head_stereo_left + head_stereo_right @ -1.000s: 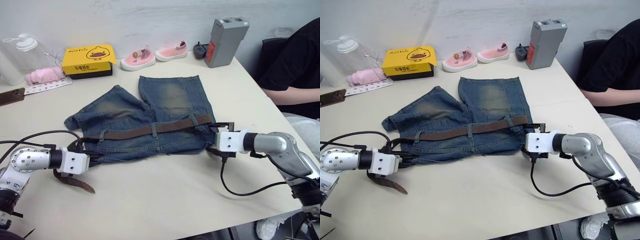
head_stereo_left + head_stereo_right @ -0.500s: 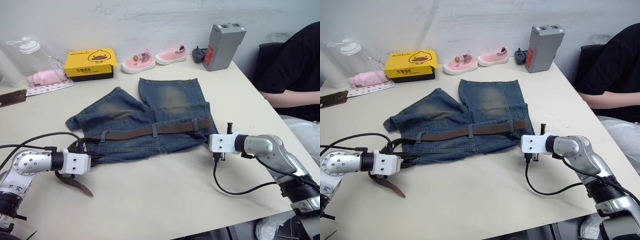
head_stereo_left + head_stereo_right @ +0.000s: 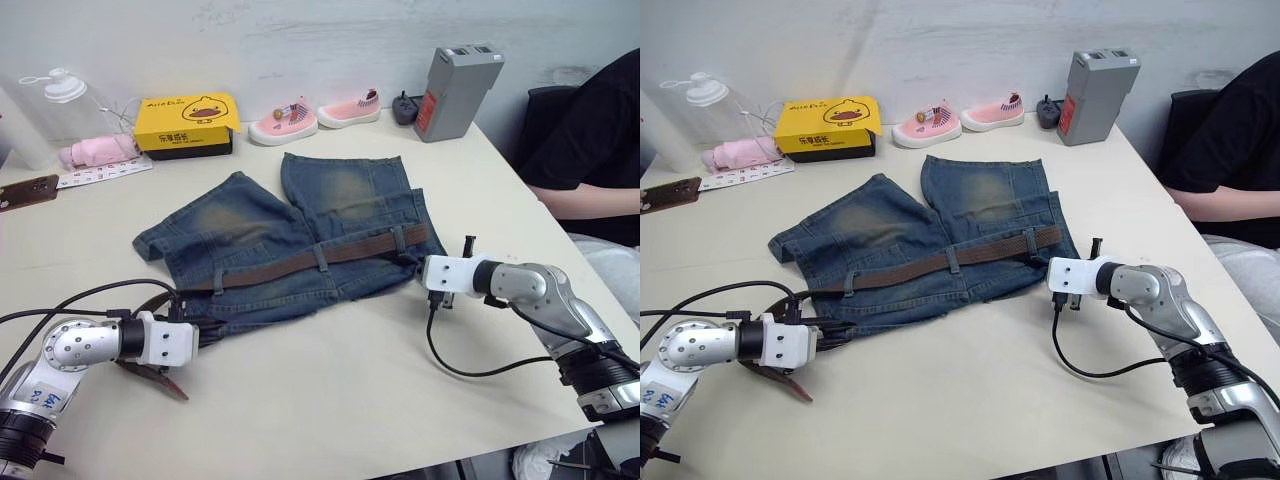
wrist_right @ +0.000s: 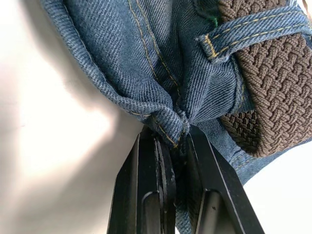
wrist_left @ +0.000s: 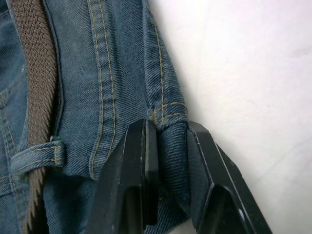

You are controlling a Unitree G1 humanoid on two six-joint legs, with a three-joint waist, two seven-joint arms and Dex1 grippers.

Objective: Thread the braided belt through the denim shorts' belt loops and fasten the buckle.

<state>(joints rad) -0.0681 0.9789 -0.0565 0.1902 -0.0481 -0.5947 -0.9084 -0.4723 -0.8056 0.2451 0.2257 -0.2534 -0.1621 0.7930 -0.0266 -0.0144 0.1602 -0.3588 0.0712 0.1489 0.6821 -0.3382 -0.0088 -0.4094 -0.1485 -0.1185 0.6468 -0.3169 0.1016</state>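
Belt [image 3: 300, 262]: I judge it threaded through the loops [image 3: 320, 257] on the shorts [image 3: 290, 230], mid-table.
Grippers: left [image 5: 165, 146] and right [image 4: 173, 141] each pinch a waistband end.
Left: holding the denim.

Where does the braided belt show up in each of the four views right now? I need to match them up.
Left eye view: braided belt lies across the denim shorts' waistband.
Right eye view: same band, mid-table.
Left wrist view: brown strip beside the left hand.
Right wrist view: woven strap near the right hand.
Shared landmark: a belt loop crossing it.
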